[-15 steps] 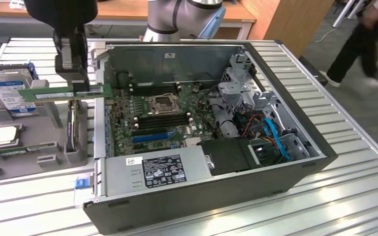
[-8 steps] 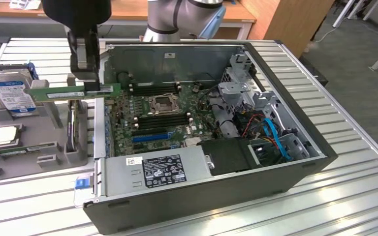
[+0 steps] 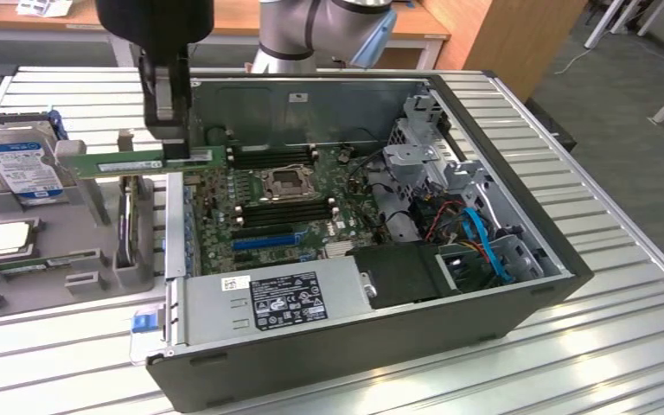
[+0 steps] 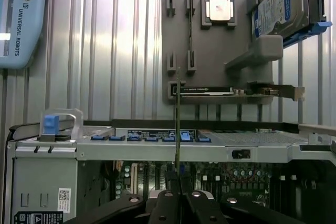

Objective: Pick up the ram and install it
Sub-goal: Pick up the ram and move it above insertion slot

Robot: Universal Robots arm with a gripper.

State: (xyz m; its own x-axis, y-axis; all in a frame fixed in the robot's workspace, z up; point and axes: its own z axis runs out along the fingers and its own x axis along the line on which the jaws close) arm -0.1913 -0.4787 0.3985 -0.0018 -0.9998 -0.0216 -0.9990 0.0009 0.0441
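Jaws pinch the ram (image 4: 177, 129) edge-on; exterior view shows its green face.

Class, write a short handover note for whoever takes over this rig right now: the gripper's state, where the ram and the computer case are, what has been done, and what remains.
Gripper: shut on the ram.
Ram: held in the air, lying level, above the edge between the grey parts holder and the open computer case.
Done: the ram is picked up and clear of the holder.
Left: it is not yet seated in a slot on the motherboard.
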